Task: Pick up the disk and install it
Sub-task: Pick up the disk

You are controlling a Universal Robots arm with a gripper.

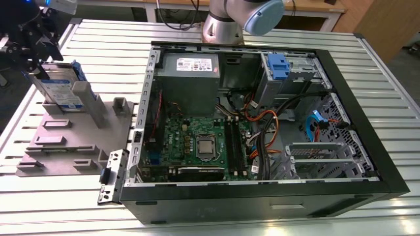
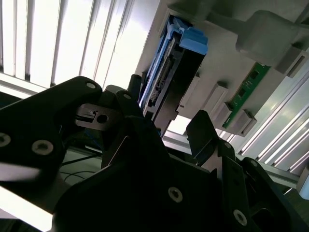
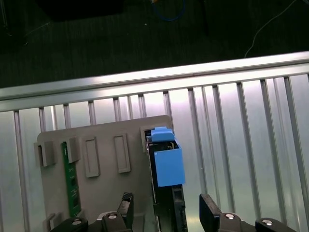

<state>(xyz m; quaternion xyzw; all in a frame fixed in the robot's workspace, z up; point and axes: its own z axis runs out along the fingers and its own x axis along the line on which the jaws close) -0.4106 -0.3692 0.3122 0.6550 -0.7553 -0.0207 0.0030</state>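
Observation:
The disk (image 1: 60,88) stands on edge in a slot of the grey fixture plate (image 1: 72,140) at the exterior view's left, its white-and-blue label facing out. My black gripper (image 1: 36,69) hangs just above its top edge. In the first wrist view the disk (image 3: 168,166) is seen end-on with its blue rail, and the gripper (image 3: 168,212) is open, one finger on each side of the disk with a gap on both sides. In the second wrist view the disk (image 2: 166,82) lies just beyond the gripper (image 2: 169,121).
An open computer case (image 1: 387,167) lies on the slatted metal table (image 1: 367,59), with a grey power supply box (image 1: 190,73) and a blue-latched drive cage (image 1: 279,66) at its back. A green memory board (image 3: 72,179) also stands in the fixture.

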